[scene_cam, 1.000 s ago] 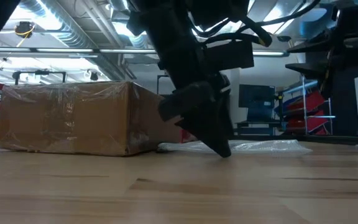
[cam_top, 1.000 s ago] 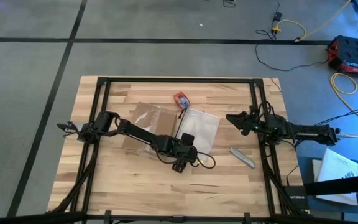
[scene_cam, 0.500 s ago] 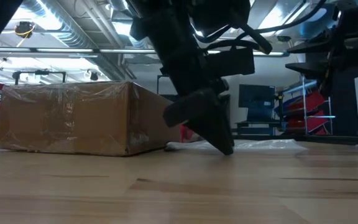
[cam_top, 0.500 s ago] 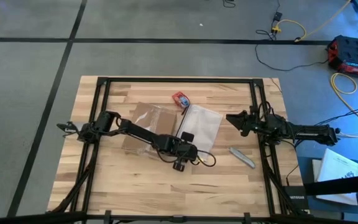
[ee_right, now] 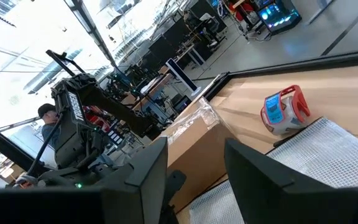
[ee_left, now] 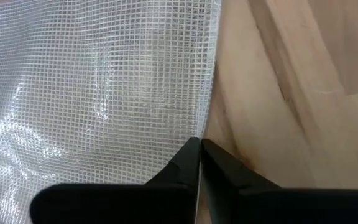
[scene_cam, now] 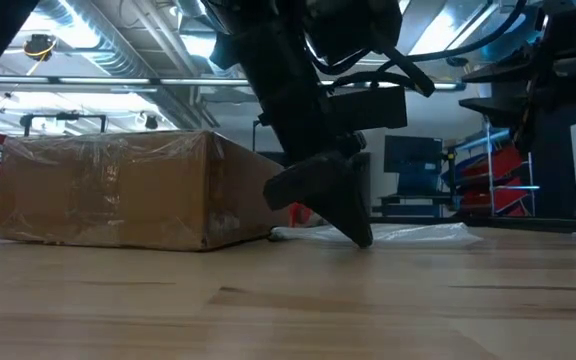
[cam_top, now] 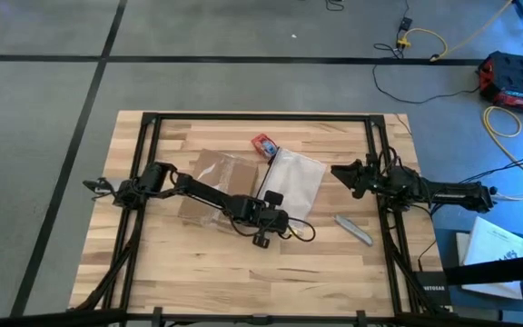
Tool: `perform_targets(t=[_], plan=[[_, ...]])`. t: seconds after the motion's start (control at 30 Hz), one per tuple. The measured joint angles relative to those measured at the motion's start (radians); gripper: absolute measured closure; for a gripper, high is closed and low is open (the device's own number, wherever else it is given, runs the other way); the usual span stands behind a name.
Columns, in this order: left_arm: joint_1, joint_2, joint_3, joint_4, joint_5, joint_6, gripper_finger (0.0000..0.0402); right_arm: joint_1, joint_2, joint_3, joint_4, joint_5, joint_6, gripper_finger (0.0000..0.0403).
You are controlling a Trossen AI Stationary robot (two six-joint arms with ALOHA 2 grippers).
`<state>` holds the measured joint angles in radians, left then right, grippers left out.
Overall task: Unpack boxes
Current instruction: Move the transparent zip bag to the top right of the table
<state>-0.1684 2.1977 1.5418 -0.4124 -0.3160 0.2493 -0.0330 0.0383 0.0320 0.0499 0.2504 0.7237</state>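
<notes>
The brown cardboard box [cam_top: 218, 184] lies flat on the wooden counter [cam_top: 152, 263], left of the middle in the high view, with shiny clear tape across its top and side; in the low view it stands as a closed, taped block [scene_cam: 118, 190] at the left. The left arm reaches across the box's near edge, and the left pincer [cam_top: 272, 197] sits just past the box's right side, down on the clear mesh-patterned plastic bag [cam_top: 291, 186] that lies touching or just beside the box. In the left wrist view its two dark fingers [ee_left: 182, 165] are closed together on the edge of that bag [ee_left: 92, 93], tips at the counter surface, so the box is beside and behind the pincer, not in its hold. A small red-and-blue object [cam_top: 263, 143] rests near the bag's far corner, just beyond the box. The right pincer [cam_top: 340, 172] hangs well apart from the box, near the bag's right side, its fingers [ee_right: 148, 171] parted with nothing between them. A grey tool [cam_top: 354, 230] lies on the counter near the right arm.
</notes>
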Motion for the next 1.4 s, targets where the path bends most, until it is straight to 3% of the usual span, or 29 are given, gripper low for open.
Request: perform_targets(t=[0.3,0.77,1.17,1.4], plan=[[-0.016,-0.032,0.076,-0.082,-0.095,-0.004,0.0401,0.0,0.0,0.028,0.003,0.0,-0.048,0.0256],[-0.01,-0.04,0.321,-0.316,-0.198,0.016,0.0401,0.0,0.0,0.028,0.055,0.02,-0.074,0.0256],[0.072,-0.063,0.444,-0.504,-0.287,0.006,0.0401,0.0,-0.001,0.028,0.133,0.03,-0.13,0.0256],[0.136,-0.086,0.448,-0.588,-0.307,0.044,0.0401,0.0,-0.001,0.028,0.133,0.029,-0.131,0.0256]])
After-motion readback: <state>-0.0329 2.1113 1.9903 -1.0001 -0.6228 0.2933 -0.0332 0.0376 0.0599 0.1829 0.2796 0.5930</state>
